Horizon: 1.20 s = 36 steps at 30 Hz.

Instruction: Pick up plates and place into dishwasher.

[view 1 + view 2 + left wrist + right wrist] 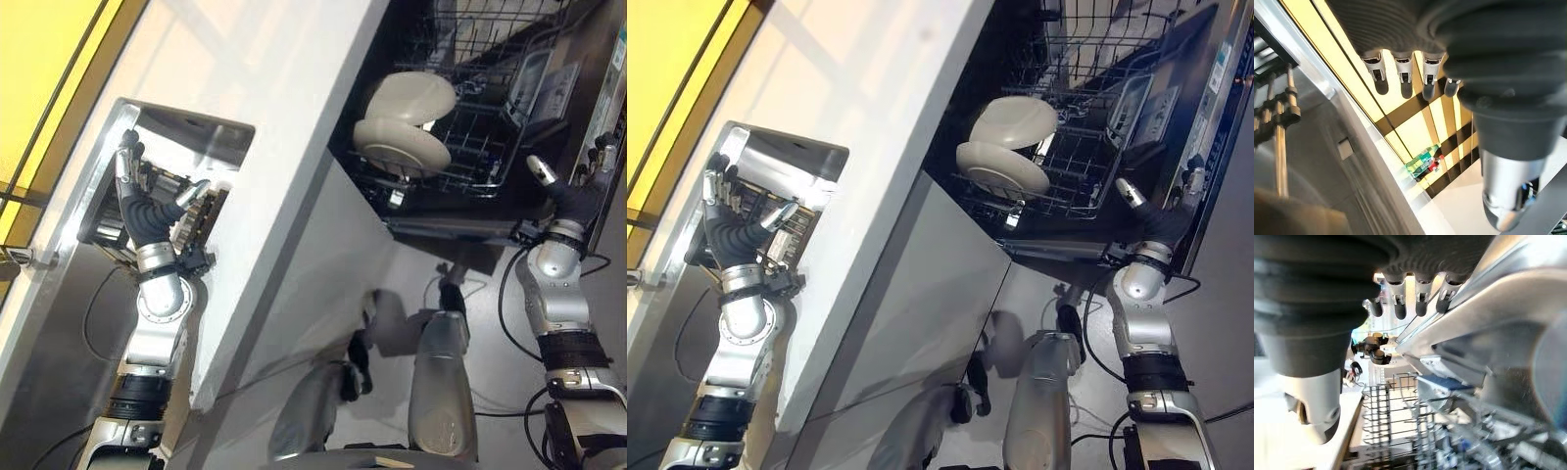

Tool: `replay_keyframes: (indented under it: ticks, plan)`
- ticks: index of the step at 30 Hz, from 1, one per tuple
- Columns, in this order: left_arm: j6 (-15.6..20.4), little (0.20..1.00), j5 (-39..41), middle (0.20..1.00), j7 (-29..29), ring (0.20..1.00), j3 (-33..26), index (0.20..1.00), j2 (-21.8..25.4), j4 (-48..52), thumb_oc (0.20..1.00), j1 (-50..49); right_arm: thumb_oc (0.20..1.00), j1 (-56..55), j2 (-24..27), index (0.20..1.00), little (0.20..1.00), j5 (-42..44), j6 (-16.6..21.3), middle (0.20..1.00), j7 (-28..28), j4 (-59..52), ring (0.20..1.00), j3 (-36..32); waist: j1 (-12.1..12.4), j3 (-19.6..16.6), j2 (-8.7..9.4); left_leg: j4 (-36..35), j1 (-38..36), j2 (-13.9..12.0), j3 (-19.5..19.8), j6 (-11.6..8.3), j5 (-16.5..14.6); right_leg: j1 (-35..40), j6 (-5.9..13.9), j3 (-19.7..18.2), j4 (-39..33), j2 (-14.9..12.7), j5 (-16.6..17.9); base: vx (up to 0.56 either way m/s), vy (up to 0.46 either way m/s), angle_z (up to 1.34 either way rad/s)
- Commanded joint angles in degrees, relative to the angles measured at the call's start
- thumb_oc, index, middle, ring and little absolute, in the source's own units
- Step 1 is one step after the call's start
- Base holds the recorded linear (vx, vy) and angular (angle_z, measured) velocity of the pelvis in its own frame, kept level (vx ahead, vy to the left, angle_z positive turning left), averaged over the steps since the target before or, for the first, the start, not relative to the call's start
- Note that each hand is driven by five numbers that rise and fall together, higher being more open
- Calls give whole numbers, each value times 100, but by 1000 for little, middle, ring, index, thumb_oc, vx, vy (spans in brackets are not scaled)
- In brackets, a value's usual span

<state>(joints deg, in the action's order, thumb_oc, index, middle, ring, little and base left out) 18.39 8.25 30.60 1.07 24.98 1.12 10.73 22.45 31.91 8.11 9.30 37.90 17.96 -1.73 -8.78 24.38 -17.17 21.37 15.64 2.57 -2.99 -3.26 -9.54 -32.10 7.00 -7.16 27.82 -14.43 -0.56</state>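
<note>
- Left robot hand (147, 201): over the steel sink (186, 137) set in the white worktop (274, 88), fingers straight and spread, thumb out, holding nothing. It hovers above a dark wire rack (201, 211) inside the sink.
- Right robot hand (573, 191): beside the edge of the open dishwasher door (578, 88), fingers relaxed and open, holding nothing.
- Plates: two cream round ceramic plates (402, 122) stand on edge, leaning together, in the grey wire lower basket (480, 147) of the dishwasher, which is pulled out over the door.
- No plate can be made out in the sink from the head views.
- Step, as I judge it: moving the right hand towards the dishwasher basket.
- Next move calls for bringing the open right hand in to the plates in the dishwasher basket.
- Count: two plates, one basket, one sink.
</note>
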Motion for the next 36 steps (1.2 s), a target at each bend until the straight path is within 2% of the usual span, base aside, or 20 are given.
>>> replay_keyframes:
  ticks: [1, 5, 9, 17, 20, 25, 27, 32, 34, 36]
  plan:
    - [359, 1000, 149, 1000, 315, 1000, -310, 1000, 88, 176, 1000, -206, 1000, -26, -62, 1000, 1000, -1068, -1036, 1000, 1132, -448, 1000, 147, 100, 56, -284, 6, 397, 241, -13, 63, 472, 613, -173, -326, -153, -356, -247, 8, 32, 4]
    - [411, 1000, 215, 1000, 213, 1000, -410, 1000, 97, 315, 1000, -408, 1000, -231, 158, 1000, 1000, -2085, -1657, 1000, 1760, -908, 1000, -182, 106, 61, -241, 50, 467, 235, 10, 84, 444, 572, -147, -340, -167, -334, -225, -9, 2, 9]
    - [327, 1000, 227, 1000, 114, 1000, -522, 1000, 82, 500, 1000, -486, 1000, -195, 271, 1000, 1000, -2779, -1944, 1000, 1749, -1266, 1000, -242, 163, 53, -214, 51, 490, 233, 31, 85, 448, 574, -129, -321, -172, -312, -237, -2, -7, 9]
    - [201, 1000, 294, 1000, 29, 1000, -609, 1000, 60, 548, 1000, -506, 1000, 88, 353, 1000, 1000, -3031, -1893, 1000, 1132, -1453, 1000, 204, 257, 0, -191, 60, 487, 223, 26, 56, 471, 582, -143, -250, -131, -308, -300, 22, 19, 3]
    - [204, 1000, 291, 1000, -5, 1000, -612, 1000, 58, 526, 1000, -504, 1000, 124, 383, 1000, 1000, -3142, -1789, 1000, 1094, -1389, 1000, 283, 294, -9, -172, 47, 496, 222, 41, 54, 488, 584, -153, -210, -126, -304, -307, 8, -2, 8]
    - [168, 1000, 356, 1000, 38, 1000, -598, 1000, 141, 526, 1000, -455, 1000, 297, 593, 1000, 1000, -3790, -1873, 1000, 1333, -1548, 1000, 336, 328, 1, -149, 66, 566, 223, 74, 63, 490, 529, -165, -170, -101, -286, -311, -6, -7, 5]
    - [173, 1000, 382, 1000, 23, 1000, -599, 1000, 176, 514, 1000, -446, 1000, 327, 646, 1000, 1000, -3773, -1900, 1000, 1352, -1572, 1000, 343, 339, -5, -133, 96, 615, 222, 87, 60, 484, 492, -162, -167, -79, -275, -316, -12, -22, 3]
    - [275, 1000, 303, 1000, -19, 1000, -593, 1000, 186, 528, 1000, -450, 1000, 263, 445, 1000, 1000, -2428, -1581, 1000, 1037, -1383, 1000, 410, 387, 31, -57, 166, 721, 204, 100, 61, 470, 425, -162, -131, -62, -259, -301, -29, -51, 8]
    - [314, 1000, 266, 1000, -20, 1000, -570, 1000, 177, 522, 1000, -450, 1000, 184, 290, 1000, 1000, -2260, -1521, 1000, 979, -1189, 1000, 433, 402, 45, -57, 175, 751, 207, 100, 68, 469, 404, -170, -123, -60, -256, -297, -23, -28, 4]
    - [297, 1000, 228, 1000, 19, 1000, -531, 1000, 175, 533, 1000, -421, 1000, 176, 168, 1000, 1000, -1738, -1437, 1000, 1042, -1024, 1000, 461, 408, 69, -80, 166, 782, 208, 90, 83, 487, 366, -183, -119, -50, -253, -286, -13, -10, 2]
